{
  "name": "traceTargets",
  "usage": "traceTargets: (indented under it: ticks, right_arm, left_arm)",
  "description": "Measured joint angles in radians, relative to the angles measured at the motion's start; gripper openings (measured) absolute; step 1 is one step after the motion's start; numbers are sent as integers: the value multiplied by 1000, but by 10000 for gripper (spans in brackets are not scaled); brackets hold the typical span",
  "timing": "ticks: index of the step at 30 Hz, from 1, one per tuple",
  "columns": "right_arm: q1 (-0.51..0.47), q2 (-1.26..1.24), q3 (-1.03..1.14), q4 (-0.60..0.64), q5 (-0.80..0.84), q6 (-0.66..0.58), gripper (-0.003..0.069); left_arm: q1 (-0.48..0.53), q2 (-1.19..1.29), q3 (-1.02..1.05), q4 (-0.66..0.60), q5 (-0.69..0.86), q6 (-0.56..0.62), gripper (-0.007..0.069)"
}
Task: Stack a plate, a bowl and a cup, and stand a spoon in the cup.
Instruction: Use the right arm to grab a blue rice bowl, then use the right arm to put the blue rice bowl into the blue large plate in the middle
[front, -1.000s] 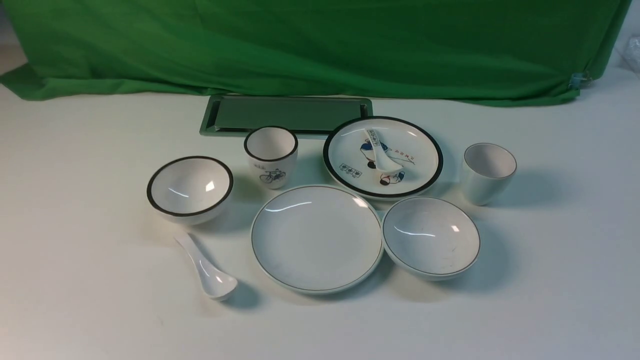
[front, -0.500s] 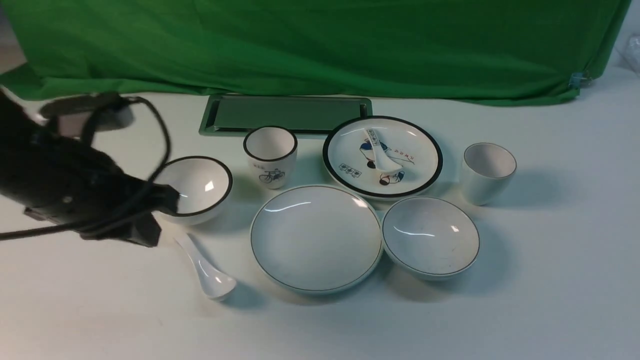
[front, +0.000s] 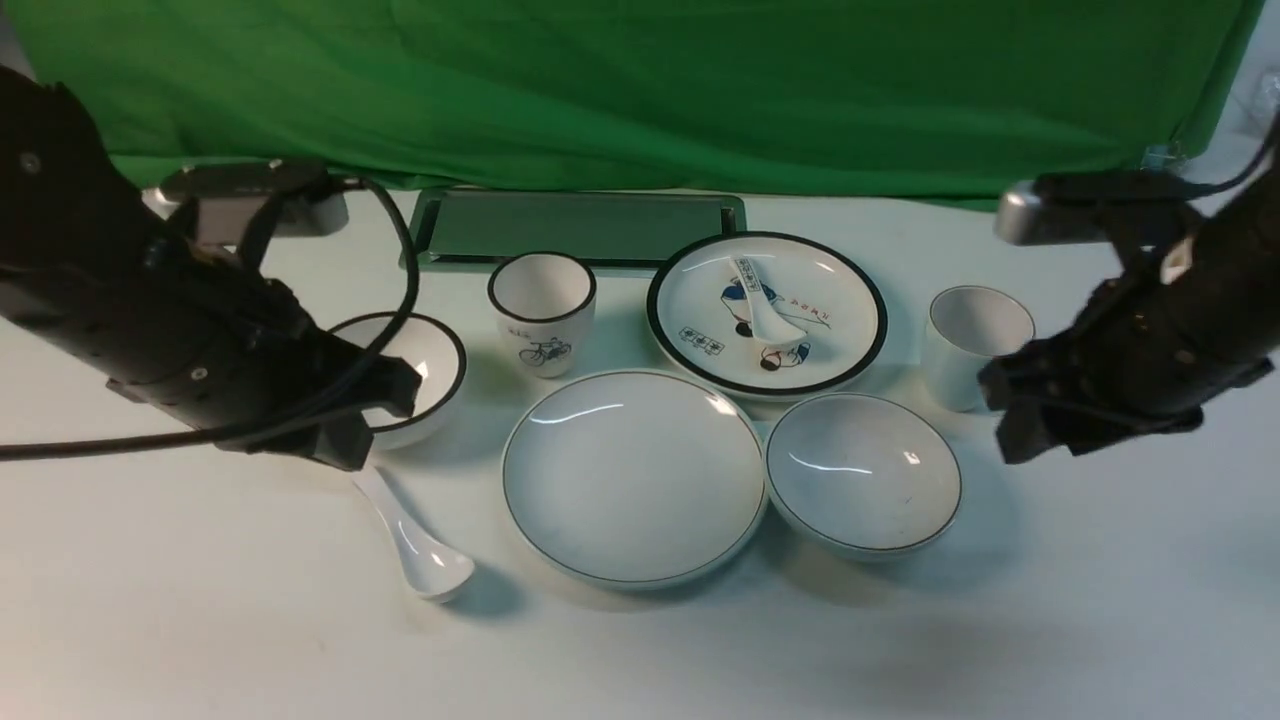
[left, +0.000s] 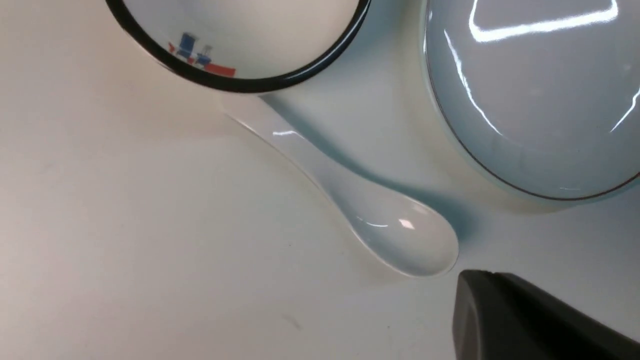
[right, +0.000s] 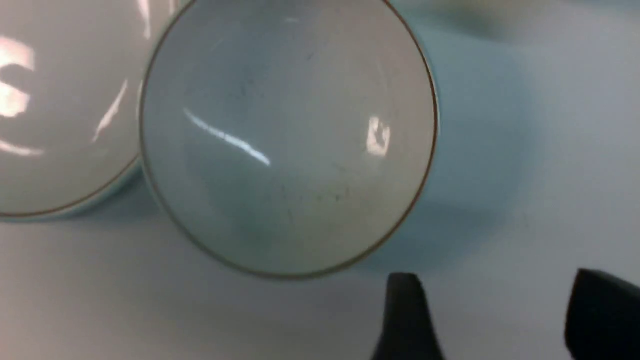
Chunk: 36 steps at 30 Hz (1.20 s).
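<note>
left of the plate (front: 633, 478), the spoon (front: 415, 545) lies under the left gripper (front: 370, 415); its jaws are shut. behind the plate, a drawn plate (front: 850, 290) holds a printed spoon (front: 765, 305). just right of the plate sits the bowl (front: 862, 472); further right the cup (front: 970, 340) is partly behind the right gripper (front: 1005, 415), its fingers (right: 405, 320) apart.

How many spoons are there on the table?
2. One plain spoon lies on the table near the black-rimmed bowl; one printed spoon rests on the picture plate. No others show.
</note>
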Motion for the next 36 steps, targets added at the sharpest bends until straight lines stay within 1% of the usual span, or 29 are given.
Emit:
traceTargets:
  ticks: [1, 2, 3, 5, 9, 11, 12, 13, 14, 15, 16, 17, 19, 20, 24, 28, 31, 35, 36]
  right_arm:
    - [0, 17, -5, 0, -3, 0, 477]
    - [0, 81, -37, 0, -15, 0, 519]
    - [0, 109, -51, 0, -23, 1, 534]
    - [0, 162, -64, 5, -47, 2, 543]
    - [0, 260, -72, 17, -84, 3, 531]
    - [0, 299, -72, 32, -98, 1, 489]
    - [0, 311, -72, 38, -103, -2, 454]
    - [0, 318, -73, 45, -106, -7, 403]
    - [1, 319, -74, 47, -107, -7, 391]
    - [2, 320, -76, 52, -109, -23, 292]
    - [2, 320, -76, 54, -109, -25, 276]
    - [2, 312, -79, 69, -117, -28, 153]
    - [2, 285, -85, 84, -116, -34, 97]
    - [2, 273, -86, 89, -115, -38, 85]
    - [4, 219, -82, 87, -116, -46, 82]
    - [46, 145, -126, 106, -120, -58, 82]
    - [105, 162, -213, 125, -118, -58, 82]
    - [205, 299, -388, 138, -90, -58, 82]
    - [208, 307, -388, 137, -87, -58, 82]
  left_arm:
    - [0, -1, 0, 0, 3, 0, -3]
    - [0, -14, 0, 0, 4, 0, -3]
    - [0, -20, 0, 0, 5, 0, -3]
    - [0, -39, 0, 3, 7, 0, -3]
    - [0, -73, 0, 5, 7, 1, -3]
    - [0, -88, 0, 8, 7, 1, -3]
    - [0, -92, 0, 10, 7, 1, -3]
    - [0, -95, 0, 11, 8, 1, -3]
    - [0, -96, 0, 11, 8, 1, -3]
    - [0, -101, 0, 11, 8, 1, -3]
    - [0, -101, 0, 11, 8, 1, -3]
    - [0, -104, 0, 11, 8, 1, -3]
    - [0, -105, 0, 11, 8, 1, -3]
    - [0, -105, 0, 11, 8, 1, -3]
    - [0, -105, 0, 12, 10, 1, -3]
    - [0, -105, 0, 15, 11, 1, -3]
    - [0, -105, 0, 15, 8, 1, -3]
    - [0, -105, 0, 12, 7, 1, -3]
    - [0, -105, 0, 12, 7, 1, -3]
